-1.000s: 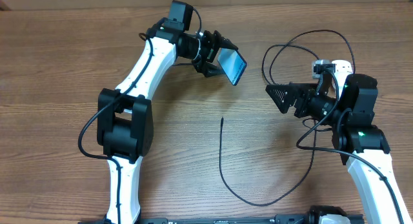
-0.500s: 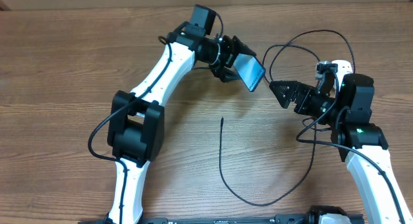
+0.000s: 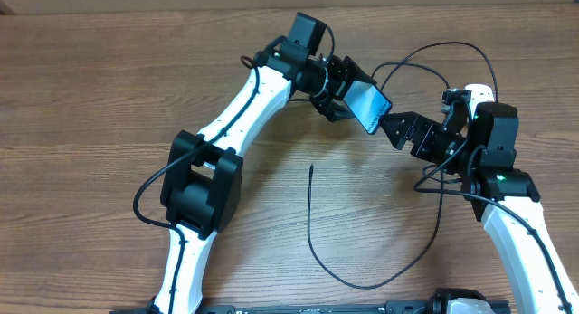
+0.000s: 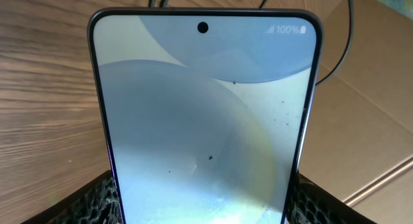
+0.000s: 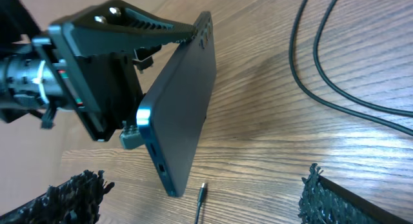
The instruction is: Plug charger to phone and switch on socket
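Black charger lies loose mid-table, tip unplugged; left gripper clamps the phone aloft near the far edge, right gripper gapes empty beside it. Plugging and switching the socket are not yet done.

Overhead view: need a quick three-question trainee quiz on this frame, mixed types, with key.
1. True or false: the charger has its tip plugged into the phone.
2. Fill in: the right gripper, close beside the phone, has its jaws ____.
3. What holds the phone up off the table?
A. the left gripper
B. the right gripper
C. nothing, it lies flat

Key:
1. False. The tip lies loose on the table, apart from the phone.
2. Open.
3. A.
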